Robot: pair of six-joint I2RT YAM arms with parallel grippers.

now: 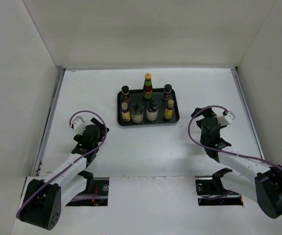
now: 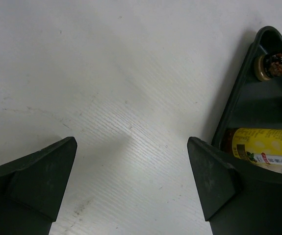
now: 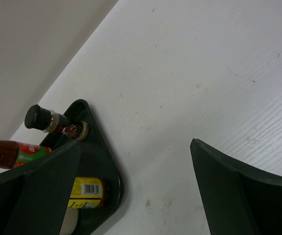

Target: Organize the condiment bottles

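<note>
Several condiment bottles stand upright in two rows on a dark tray (image 1: 121,106) at the table's middle back. The tall red bottle (image 1: 147,88) with green neck and yellow cap is in the back row between two dark bottles (image 1: 125,93) (image 1: 167,91). The front row holds two yellow-labelled bottles (image 1: 125,113) (image 1: 169,110) and two cream ones (image 1: 137,113) (image 1: 152,111). My left gripper (image 1: 100,131) is open and empty, left of and nearer than the tray. My right gripper (image 1: 204,119) is open and empty, right of the tray. The left wrist view shows the tray's corner (image 2: 239,93).
White walls enclose the table on the left, back and right. The right wrist view shows the tray's corner (image 3: 109,169) beside my left finger, with a yellow-labelled bottle (image 3: 87,192) inside it.
</note>
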